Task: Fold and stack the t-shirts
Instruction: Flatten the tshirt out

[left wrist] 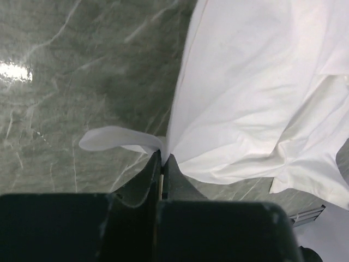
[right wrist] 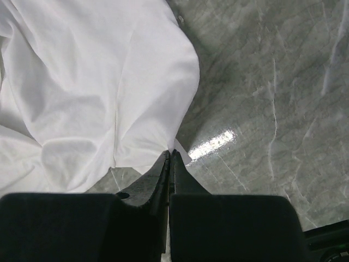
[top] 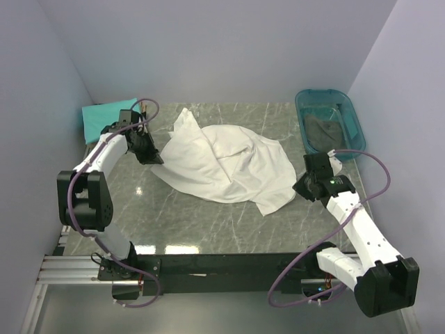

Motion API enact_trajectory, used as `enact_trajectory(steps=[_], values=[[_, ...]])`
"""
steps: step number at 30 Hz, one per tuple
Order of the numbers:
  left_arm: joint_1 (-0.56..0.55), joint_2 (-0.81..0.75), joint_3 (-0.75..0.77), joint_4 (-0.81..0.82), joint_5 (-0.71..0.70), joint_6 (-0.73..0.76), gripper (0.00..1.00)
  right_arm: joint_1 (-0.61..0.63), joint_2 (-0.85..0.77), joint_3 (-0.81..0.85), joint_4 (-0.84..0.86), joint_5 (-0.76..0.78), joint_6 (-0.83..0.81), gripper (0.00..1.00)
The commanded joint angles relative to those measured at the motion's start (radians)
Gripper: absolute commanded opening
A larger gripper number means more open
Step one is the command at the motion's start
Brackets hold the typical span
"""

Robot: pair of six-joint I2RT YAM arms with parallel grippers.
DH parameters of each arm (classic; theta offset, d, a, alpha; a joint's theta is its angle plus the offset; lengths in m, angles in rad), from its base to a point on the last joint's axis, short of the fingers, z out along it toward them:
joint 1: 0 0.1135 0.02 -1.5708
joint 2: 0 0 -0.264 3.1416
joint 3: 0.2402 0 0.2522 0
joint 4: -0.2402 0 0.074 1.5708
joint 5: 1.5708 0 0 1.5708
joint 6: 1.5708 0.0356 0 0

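The white t-shirt (top: 222,163) lies crumpled across the middle of the marble table (top: 208,229), its print hidden. My left gripper (top: 154,158) is shut on its left edge; the pinched white cloth (left wrist: 245,93) shows at the fingertips (left wrist: 162,155) in the left wrist view. My right gripper (top: 301,186) is shut on the shirt's right edge; in the right wrist view the white cloth (right wrist: 92,93) meets the closed tips (right wrist: 170,152). A teal t-shirt (top: 106,118) lies folded at the far left. A dark shirt (top: 325,132) lies in the tub.
A translucent teal plastic tub (top: 304,111) stands at the far right corner. Lilac walls enclose the table on three sides. A black rail (top: 229,268) runs along the near edge between the arm bases.
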Motion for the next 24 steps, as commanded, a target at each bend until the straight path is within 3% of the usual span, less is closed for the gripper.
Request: enact_trajectory(steps=[1,3,4,5,8,13,17,20,24], values=[[0.005,0.002,-0.021,-0.037,-0.016,-0.015,0.0,-0.009,0.011,0.052,0.041,0.004,-0.019,0.0],[0.005,0.049,0.023,-0.037,-0.035,-0.001,0.11,-0.009,0.019,0.058,0.047,-0.003,-0.022,0.0],[0.005,0.065,0.041,-0.048,-0.051,0.004,0.2,-0.009,0.026,0.063,0.05,-0.007,-0.024,0.0],[0.005,0.075,0.058,-0.051,-0.078,0.014,0.37,-0.009,0.03,0.065,0.05,-0.007,-0.022,0.0],[0.011,0.075,0.083,-0.054,-0.127,0.027,0.59,-0.007,0.025,0.068,0.052,-0.004,-0.018,0.0],[0.059,0.002,-0.012,-0.008,-0.172,0.034,0.58,-0.009,-0.007,0.031,0.055,-0.015,0.002,0.0],[0.102,-0.041,-0.138,0.033,-0.167,0.044,0.5,-0.009,-0.015,0.012,0.049,-0.026,0.009,0.0],[0.116,-0.029,-0.165,0.057,-0.155,0.059,0.42,-0.009,-0.012,0.018,0.044,-0.026,0.001,0.0],[0.114,-0.001,-0.158,0.069,-0.14,0.067,0.4,-0.007,-0.006,0.035,0.032,-0.018,-0.007,0.0]])
